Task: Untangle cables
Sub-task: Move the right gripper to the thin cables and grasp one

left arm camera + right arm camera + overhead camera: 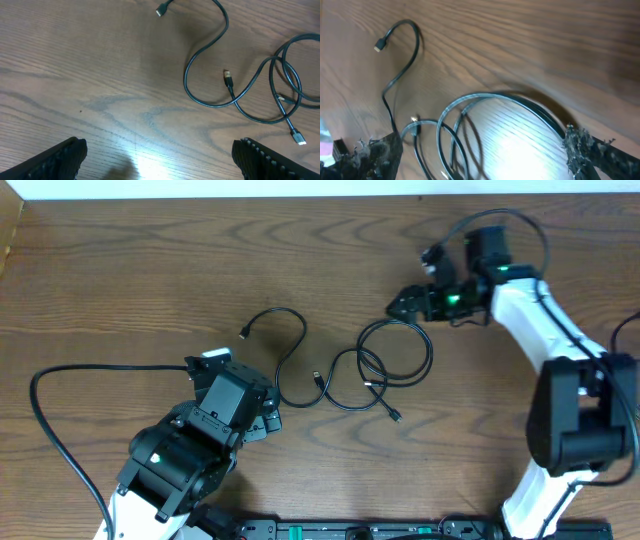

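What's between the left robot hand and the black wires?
Just bare table. The left wrist view shows plain wood from the left gripper up to the cables.

Looks like a robotics lab bench rather than a home or a shop. Told by a wood-grain table with a white-and-black left arm and right arm mounted along a black equipment rail at the near edge, and by green status lights glowing on the arm housings. Also suggested by thin black cables laid out loose as test pieces, and by a plain pale strip beyond the far edge.
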